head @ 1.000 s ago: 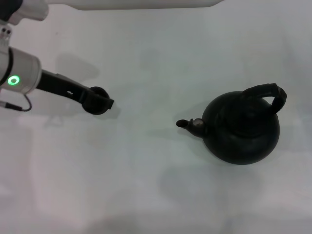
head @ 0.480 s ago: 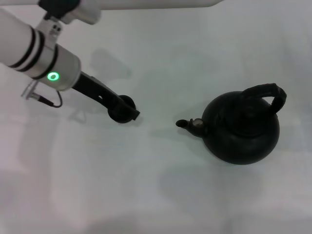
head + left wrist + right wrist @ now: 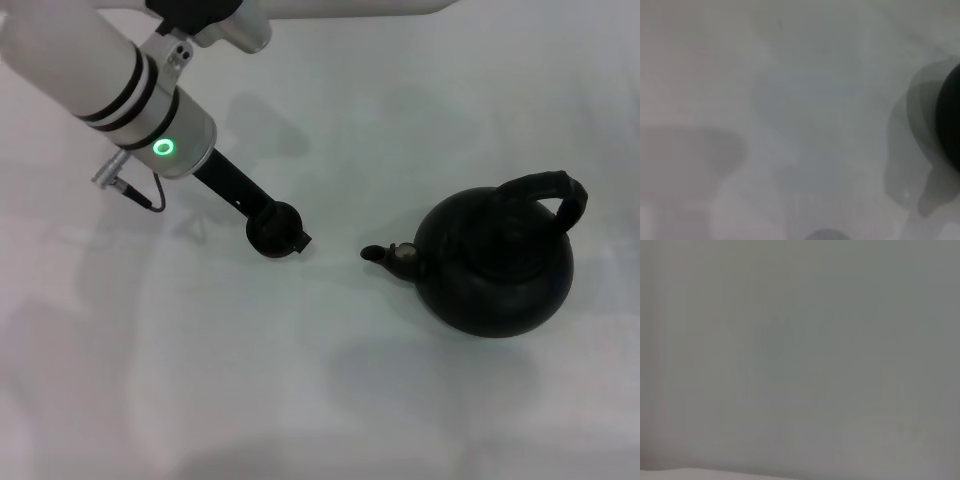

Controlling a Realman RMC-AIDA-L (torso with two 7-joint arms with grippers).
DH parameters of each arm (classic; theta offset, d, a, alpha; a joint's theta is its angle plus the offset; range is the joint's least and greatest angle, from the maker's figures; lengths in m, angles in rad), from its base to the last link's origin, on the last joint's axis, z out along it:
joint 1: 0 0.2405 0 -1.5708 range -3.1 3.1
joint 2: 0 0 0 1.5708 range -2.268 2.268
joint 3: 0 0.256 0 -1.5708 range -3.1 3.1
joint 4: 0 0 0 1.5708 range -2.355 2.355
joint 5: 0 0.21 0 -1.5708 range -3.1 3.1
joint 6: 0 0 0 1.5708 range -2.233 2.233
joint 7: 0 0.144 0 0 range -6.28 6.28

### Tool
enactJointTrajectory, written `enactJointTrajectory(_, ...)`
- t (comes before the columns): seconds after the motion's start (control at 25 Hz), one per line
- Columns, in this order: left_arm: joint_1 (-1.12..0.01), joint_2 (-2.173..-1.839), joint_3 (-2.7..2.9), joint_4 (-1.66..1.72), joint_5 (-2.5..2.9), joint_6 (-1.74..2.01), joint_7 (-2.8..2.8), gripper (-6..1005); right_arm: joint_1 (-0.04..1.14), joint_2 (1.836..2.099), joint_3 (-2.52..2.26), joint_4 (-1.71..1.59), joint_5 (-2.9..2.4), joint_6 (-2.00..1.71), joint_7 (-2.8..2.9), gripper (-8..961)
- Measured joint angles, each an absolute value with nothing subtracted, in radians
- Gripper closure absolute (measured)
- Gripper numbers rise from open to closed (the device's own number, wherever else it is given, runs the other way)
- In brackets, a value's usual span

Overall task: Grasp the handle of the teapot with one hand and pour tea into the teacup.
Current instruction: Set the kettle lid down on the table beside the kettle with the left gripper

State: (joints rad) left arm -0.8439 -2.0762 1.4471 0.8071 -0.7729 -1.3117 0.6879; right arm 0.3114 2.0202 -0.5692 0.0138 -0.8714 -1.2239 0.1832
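Teapot [image 3: 495,265] upright near counter [image 3: 330,400] right edge, handle [image 3: 545,190] arched toward far side, spout aimed left. Teacup [image 3: 275,230] mid-counter, apparently gripped by left gripper [image 3: 290,236]; finger spread unclear. Best set cup just beside spout, level, before pouring.

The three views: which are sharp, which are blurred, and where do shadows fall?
Head view: sharp; the teapot and left gripper throw soft, faint shadows on the white table, without glare. Left wrist view: out of focus, with a dark round edge and grey shadow patches. Right wrist view: a nearly featureless grey surface.
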Motion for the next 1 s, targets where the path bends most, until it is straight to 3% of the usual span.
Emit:
enactJointTrajectory(0.44, -0.901, -2.083, 1.593, 0.766, -0.791, -1.265, 0.635, 271, 0.312, 2.020, -0.569, 0.015, -0.871, -1.229, 0.183, 86)
enactJointTrajectory(1.0, -0.894, -2.083, 1.625, 0.765, -0.840, -1.249, 0.647, 263, 0.313, 2.020, -0.569, 0.013, -0.871, -1.229, 0.182, 86)
